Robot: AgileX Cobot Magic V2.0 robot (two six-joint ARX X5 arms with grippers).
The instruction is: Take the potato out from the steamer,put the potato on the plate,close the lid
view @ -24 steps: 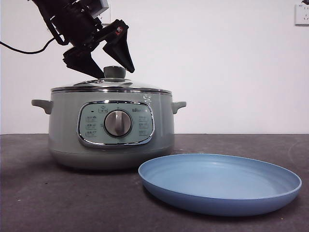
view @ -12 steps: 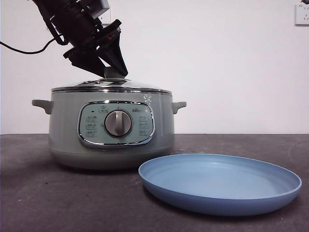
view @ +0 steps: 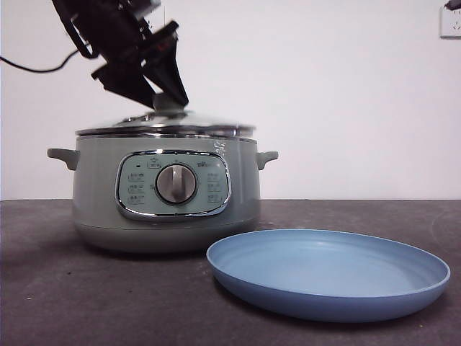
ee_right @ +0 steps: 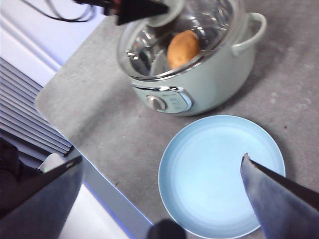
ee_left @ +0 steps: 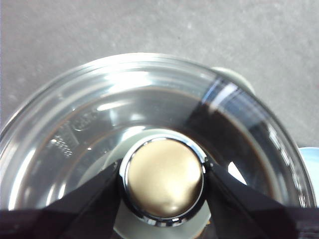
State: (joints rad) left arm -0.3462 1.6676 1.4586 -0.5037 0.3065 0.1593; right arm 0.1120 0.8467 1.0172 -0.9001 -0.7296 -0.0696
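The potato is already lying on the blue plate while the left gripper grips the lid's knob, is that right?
Not quite. The plate is bare; the potato is inside the steamer, under the glass lid, as the right wrist view shows. The left gripper does grip the knob.

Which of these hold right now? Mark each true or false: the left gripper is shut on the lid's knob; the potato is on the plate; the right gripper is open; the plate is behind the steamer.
1. The left gripper is shut on the lid knob. True.
2. The potato is on the plate. False: it lies inside the steamer.
3. The right gripper is open. True.
4. The plate is behind the steamer. False: it lies in front, off to one side.
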